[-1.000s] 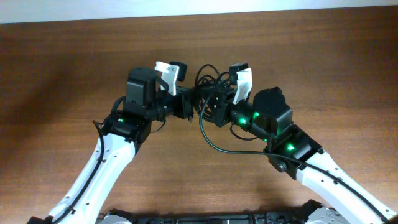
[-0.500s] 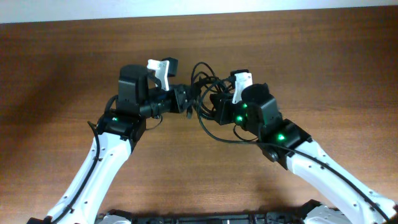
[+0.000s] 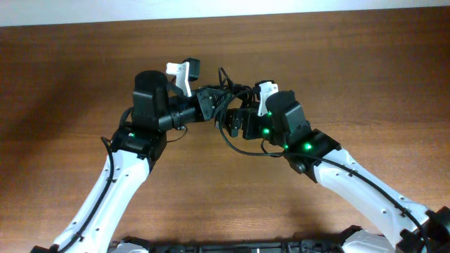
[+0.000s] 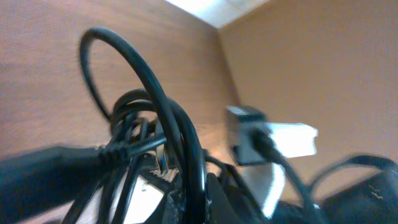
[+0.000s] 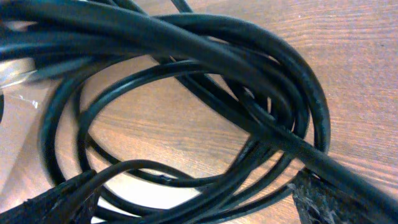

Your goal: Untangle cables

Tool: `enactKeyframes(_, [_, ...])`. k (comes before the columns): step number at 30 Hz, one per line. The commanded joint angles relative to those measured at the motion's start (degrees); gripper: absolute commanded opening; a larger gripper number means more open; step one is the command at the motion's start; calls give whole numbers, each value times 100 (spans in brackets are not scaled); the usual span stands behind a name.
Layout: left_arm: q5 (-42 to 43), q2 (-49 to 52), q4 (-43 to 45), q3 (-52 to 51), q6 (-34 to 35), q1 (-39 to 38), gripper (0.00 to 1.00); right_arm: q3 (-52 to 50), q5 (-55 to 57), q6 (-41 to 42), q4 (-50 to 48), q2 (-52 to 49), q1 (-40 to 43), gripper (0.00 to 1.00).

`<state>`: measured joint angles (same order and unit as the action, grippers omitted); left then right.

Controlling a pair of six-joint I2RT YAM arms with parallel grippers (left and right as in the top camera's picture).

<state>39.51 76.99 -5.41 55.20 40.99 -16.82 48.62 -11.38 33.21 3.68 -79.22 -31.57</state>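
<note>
**Cable knot held between both arms at mid-table**

The cables (image 3: 228,97) sat as one small black bundle between my two wrists, near the middle of the table (image 3: 63,84) and toward its far side. My left gripper (image 3: 208,105) was closed, and from its wrist view the cords ran down into the grip, so I judged it clamped on the bundle. My right gripper (image 3: 238,121) stood apart. Its fingertips (image 5: 62,198) showed wide at either side, with several strands crossing loosely between them and none pinched.

I judged the cords light, limp and fairly slick. They would sag, slide and spring back into coils rather than hold a shape. A single outer strand, or the stiffer stretch beside a plug, looked like the best place to take hold, because a handful would only tighten the knot. I could not pick out a plug clearly.

The loop (image 3: 242,149) under the right wrist was the arm's own cable. Bare wood lay open to the left, right and near side, so there was room to draw the arms apart. The far edge was closer.
</note>
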Motion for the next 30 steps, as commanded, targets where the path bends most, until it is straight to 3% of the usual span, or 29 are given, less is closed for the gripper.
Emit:
enactKeyframes(1, [-1014,-109,-286,120,715,-26,0,24,-125,-20,101,844,111,99])
enactKeyframes(5, [-1578,-109,-282,120,1443,2,0,24,-101,-17,970,1652,588,99])
enactKeyframes(10, [-1659,-109,-286,120,1993,190,0,24,-4,-11,2184,2035,1040,99])
enactKeyframes(12, [-1744,-109,-326,120,2470,214,0,24,-107,-13,2439,1996,1012,99])
enactKeyframes(14, [-1902,-109,-400,120,3362,214,0,22,-278,-31,2575,1912,966,99])
enactKeyframes(17, [-1945,-109,-721,120,5156,214,0,13,-452,-1021,2594,1733,710,99])
enactKeyframes(21, [-2044,-109,-761,120,6164,214,0,-55,-391,-2164,2389,1386,219,99])
enactKeyframes(23, [-2041,-109,-758,120,6741,214,0,-90,-48,-2249,2253,1104,-24,99])
enactKeyframes(27, [-2026,-109,-758,120,7305,238,0,-120,730,-2251,1589,352,-581,99])
enactKeyframes(30, [-2024,-109,-708,122,7305,238,0,-120,1504,-2529,750,-155,-968,99])
